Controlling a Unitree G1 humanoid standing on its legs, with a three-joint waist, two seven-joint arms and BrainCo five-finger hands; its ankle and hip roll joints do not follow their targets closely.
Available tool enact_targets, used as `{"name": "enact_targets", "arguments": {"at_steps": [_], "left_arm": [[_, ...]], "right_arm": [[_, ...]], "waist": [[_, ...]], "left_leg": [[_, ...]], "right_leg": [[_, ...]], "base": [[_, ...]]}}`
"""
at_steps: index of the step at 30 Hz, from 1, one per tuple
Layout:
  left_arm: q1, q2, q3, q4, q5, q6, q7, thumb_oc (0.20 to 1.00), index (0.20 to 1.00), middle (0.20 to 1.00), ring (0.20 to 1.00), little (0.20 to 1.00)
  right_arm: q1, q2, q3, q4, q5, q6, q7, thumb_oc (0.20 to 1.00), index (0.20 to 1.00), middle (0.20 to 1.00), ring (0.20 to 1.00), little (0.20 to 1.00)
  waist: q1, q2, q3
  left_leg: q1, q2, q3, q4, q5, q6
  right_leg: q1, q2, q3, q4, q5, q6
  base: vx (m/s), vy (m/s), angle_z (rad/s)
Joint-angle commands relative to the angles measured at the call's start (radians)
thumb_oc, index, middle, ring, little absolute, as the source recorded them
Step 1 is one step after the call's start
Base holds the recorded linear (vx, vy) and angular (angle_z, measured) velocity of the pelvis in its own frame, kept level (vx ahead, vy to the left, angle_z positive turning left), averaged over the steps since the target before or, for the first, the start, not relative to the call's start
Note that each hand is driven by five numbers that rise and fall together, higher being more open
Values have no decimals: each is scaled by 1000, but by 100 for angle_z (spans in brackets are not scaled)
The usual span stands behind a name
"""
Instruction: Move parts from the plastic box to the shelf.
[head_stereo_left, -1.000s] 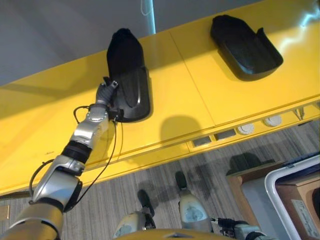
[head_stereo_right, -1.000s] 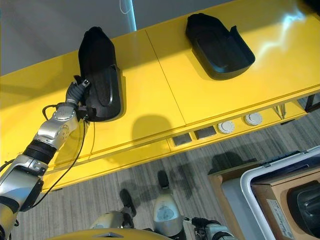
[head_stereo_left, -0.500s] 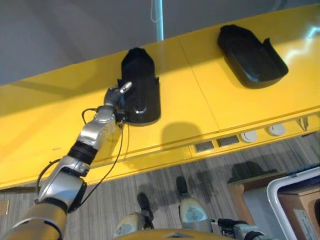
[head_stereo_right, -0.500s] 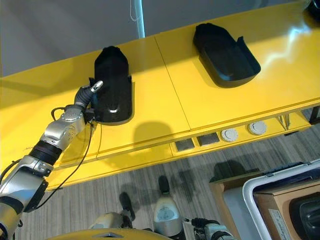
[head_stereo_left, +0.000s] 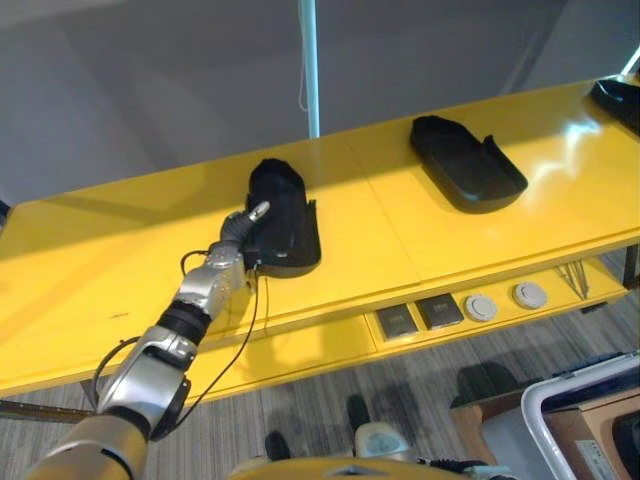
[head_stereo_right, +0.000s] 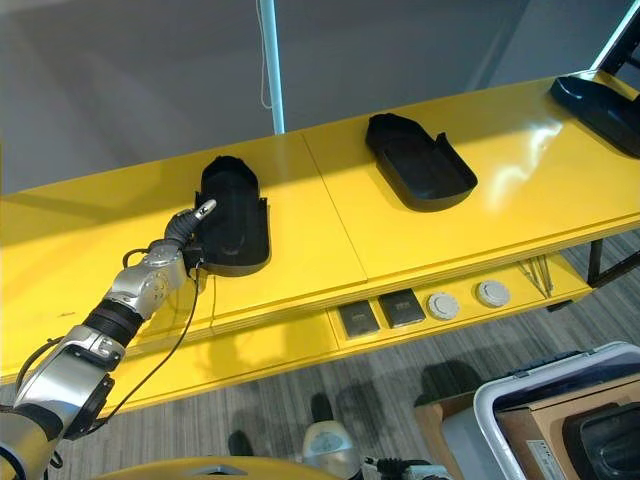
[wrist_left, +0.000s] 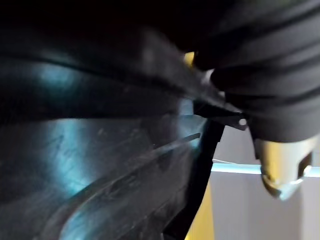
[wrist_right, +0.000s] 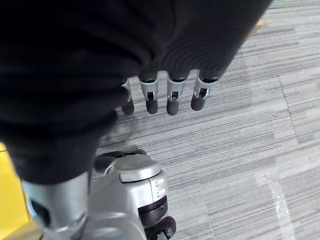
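Yellow shelf (head_stereo_right: 330, 240) bears two more black parts (head_stereo_right: 418, 160) beyond left robot hand (head_stereo_right: 186, 224)

You're looking at some kind of workshop or factory floor: long yellow shelf (head_stereo_right: 420, 250) holding black moulded parts (head_stereo_right: 418, 160), grey plank flooring (head_stereo_right: 300, 390), plain grey wall (head_stereo_right: 130, 80).

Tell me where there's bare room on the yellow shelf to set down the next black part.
The yellow shelf is bare between the left part and the middle part, and from the middle part to the far right part. It is tight by the left part's left side, where the left hand sits.
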Motion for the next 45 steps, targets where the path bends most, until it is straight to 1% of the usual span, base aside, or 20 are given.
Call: {"name": "enact_targets", "arguments": {"at_steps": [1, 3, 9, 11, 14, 17, 19, 21, 23, 28, 29, 30, 31, 32, 33, 35, 36, 37, 42, 45], "left_arm": [[-12, 2, -1, 68, 7, -20, 7, 1000, 1000, 1000, 1000, 1000], [-12, 1, 0, 71, 38, -8, 11, 1000, 1000, 1000, 1000, 1000], [-48, 42, -24, 114, 335, 3, 8, 1000, 1000, 1000, 1000, 1000], [-60, 56, -32, 115, 367, 4, 6, 1000, 1000, 1000, 1000, 1000], [-103, 91, -60, 115, 346, -39, -16, 1000, 1000, 1000, 1000, 1000], [-128, 95, -64, 85, 277, -155, 0, 1000, 1000, 1000, 1000, 1000], [-141, 102, -50, 21, 167, -282, -24, 1000, 1000, 1000, 1000, 1000], [-124, 107, -26, -77, 171, -303, -1, 1000, 1000, 1000, 1000, 1000], [-75, 117, 3, -213, 144, -382, -52, 1000, 1000, 1000, 1000, 1000], [99, 111, 43, -519, 191, -362, -115, 1000, 1000, 1000, 1000, 1000], [224, 107, 55, -631, 275, -348, -186, 1000, 1000, 1000, 1000, 1000], [269, 110, 64, -655, 267, -348, -213, 479, 479, 479, 479, 479], [295, 114, 68, -667, 265, -353, -234, 275, 275, 275, 275, 275], [322, 117, 74, -678, 271, -362, -272, 200, 200, 200, 200, 200], [363, 129, 74, -688, 274, -389, -318, 200, 200, 200, 200, 200], [450, 152, 48, -721, 231, -395, -391, 200, 200, 200, 200, 200], [456, 155, 45, -722, 228, -397, -394, 200, 200, 200, 200, 200], [489, 162, 16, -719, 218, -401, -417, 200, 200, 200, 200, 200], [538, 172, -83, -724, 230, -431, -464, 200, 200, 200, 200, 200], [540, 181, -148, -742, 205, -426, -475, 200, 200, 200, 200, 200]], "right_arm": [[1, 29, 56, 54, -66, 12, 61, 1000, 1000, 1000, 1000, 1000], [-2, 31, 60, 57, -58, 10, 61, 1000, 1000, 1000, 1000, 1000], [-26, 46, 92, 65, -56, 39, 153, 1000, 1000, 1000, 1000, 1000], [-26, 49, 103, 66, -61, 35, 150, 1000, 1000, 1000, 1000, 1000], [-31, 49, 117, 74, -46, 25, 139, 1000, 1000, 1000, 1000, 1000], [-39, 45, 112, 83, -46, 27, 146, 1000, 1000, 1000, 1000, 1000], [-42, 42, 108, 88, -56, 23, 151, 1000, 1000, 1000, 1000, 1000], [-49, 42, 97, 96, -46, 28, 149, 1000, 1000, 1000, 1000, 1000], [-53, 48, 85, 99, -34, 32, 137, 1000, 1000, 1000, 1000, 1000], [-50, 66, 60, 99, 36, 37, 103, 1000, 1000, 1000, 1000, 1000], [-41, 77, 36, 97, 44, 26, 87, 1000, 1000, 1000, 1000, 1000], [-35, 77, 32, 93, 45, 22, 84, 1000, 1000, 1000, 1000, 1000], [-33, 76, 29, 93, 44, 19, 82, 1000, 1000, 1000, 1000, 1000], [-29, 75, 25, 93, 32, 16, 81, 1000, 1000, 1000, 1000, 1000], [-29, 73, 17, 94, 21, 14, 79, 1000, 1000, 1000, 1000, 1000], [-35, 67, 13, 92, 9, 9, 65, 1000, 1000, 1000, 1000, 1000], [-36, 67, 13, 91, 7, 11, 63, 1000, 1000, 1000, 1000, 1000], [-46, 67, 16, 92, -53, 52, 10, 1000, 1000, 1000, 1000, 1000], [-68, 64, 62, 114, -217, 71, -103, 1000, 1000, 1000, 1000, 1000], [-94, 76, 107, 108, -210, 150, -115, 1000, 1000, 1000, 1000, 1000]], "waist": [[11, 14, -4], [14, 14, -8], [27, 6, -38], [28, 5, -42], [31, 0, -56], [36, -5, -63], [43, -9, -69], [55, -14, -71], [74, -22, -70], [118, -35, -61], [149, -41, -50], [158, -42, -48], [164, -43, -47], [170, -43, -46], [180, -44, -44], [206, -46, -35], [207, -46, -35], [217, -47, -30], [232, -43, -21], [233, -33, -12]], "left_leg": [[-46, 121, -36, -1, 60, -81], [-45, 121, -37, -1, 60, -81], [-26, 117, -40, -1, 53, -78], [-23, 117, -39, -1, 52, -78], [-10, 115, -40, -1, 44, -75], [0, 112, -46, -1, 35, -73], [7, 112, -51, -1, 28, -72], [9, 109, -60, -1, 24, -70], [13, 105, -76, -1, 18, -67], [15, 96, -110, -1, 1, -54], [12, 90, -132, -1, -7, -46], [11, 87, -137, -1, -10, -43], [10, 85, -140, -1, -12, -42], [9, 83, -142, -1, -14, -40], [7, 79, -146, -1, -15, -38], [-2, 71, -156, -1, -18, -33], [-2, 71, -157, -1, -18, -33], [-7, 67, -159, -1, -19, -31], [-16, 62, -154, -1, -22, -27], [-35, 58, -150, -1, -19, -24]], "right_leg": [[52, -42, -32, 3, -75, 52], [57, -41, -33, 3, -77, 51], [83, -43, -42, 3, -83, 50], [86, -43, -44, 3, -84, 49], [95, -43, -49, 3, -86, 51], [103, -44, -57, 3, -87, 53], [109, -46, -64, 3, -89, 53], [116, -49, -69, 3, -91, 52], [121, -52, -80, 3, -91, 50], [133, -57, -102, 3, -98, 45], [139, -58, -115, 3, -101, 41], [142, -59, -119, 3, -104, 41], [143, -60, -122, 3, -105, 41], [145, -61, -127, 3, -107, 41], [146, -63, -130, 3, -106, 42], [146, -71, -147, 3, -103, 45], [146, -72, -148, 3, -103, 46], [145, -75, -156, 3, -99, 48], [137, -83, -173, 3, -92, 57], [115, -86, -172, 3, -84, 60]], "base": [[0, 0, 0], [0, 0, 0], [-2, 4, 5], [-1, 8, 7], [0, 4, 1], [-1, 7, 1], [0, 0, 0], [15, 22, 4], [12, 24, 19], [2, 33, 15], [-16, 64, 27], [-14, 72, 30], [4, 49, 23], [13, 51, 26], [14, 54, 22], [15, 60, 22], [17, 54, 26], [8, 20, 22], [45, 13, 14], [56, 4, 0]]}}
